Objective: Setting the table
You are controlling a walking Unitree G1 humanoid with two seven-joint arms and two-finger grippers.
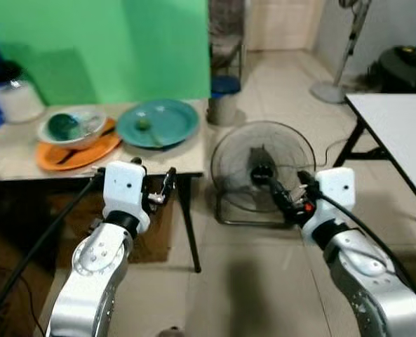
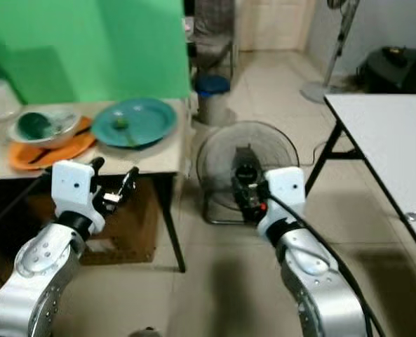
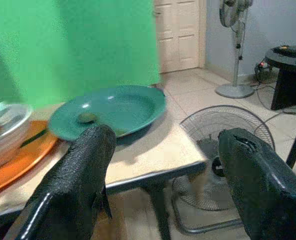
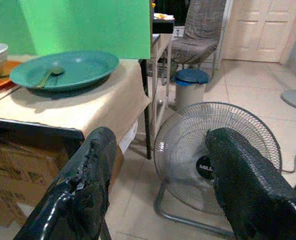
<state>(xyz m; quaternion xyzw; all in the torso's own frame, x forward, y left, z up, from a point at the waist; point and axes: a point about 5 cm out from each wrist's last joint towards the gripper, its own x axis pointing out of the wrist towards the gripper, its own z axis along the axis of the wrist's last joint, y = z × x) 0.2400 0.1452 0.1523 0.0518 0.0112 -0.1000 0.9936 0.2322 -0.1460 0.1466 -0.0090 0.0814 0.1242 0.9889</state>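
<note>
A teal plate (image 1: pixel 167 121) with a green spoon (image 1: pixel 144 126) on it lies near the right end of a low cloth-covered table (image 1: pixel 151 161). To its left a white bowl (image 1: pixel 73 128) sits on an orange plate (image 1: pixel 81 153), beside a dark utensil. My left gripper (image 1: pixel 160 188) hovers open at the table's front edge, below the teal plate (image 3: pixel 108 110), holding nothing. My right gripper (image 1: pixel 286 189) is open and empty over the floor, in front of a floor fan (image 1: pixel 262 168). The right wrist view looks toward the teal plate (image 4: pixel 63 70) and its spoon (image 4: pixel 47 76).
A green screen (image 1: pixel 102 49) stands behind the low table. A blue-lidded bin (image 1: pixel 224 98) and a chair are beyond its corner. A white table (image 1: pixel 397 130) stands at the right, a pedestal fan (image 1: pixel 332 88) behind it. A white jar (image 1: pixel 15 98) sits far left.
</note>
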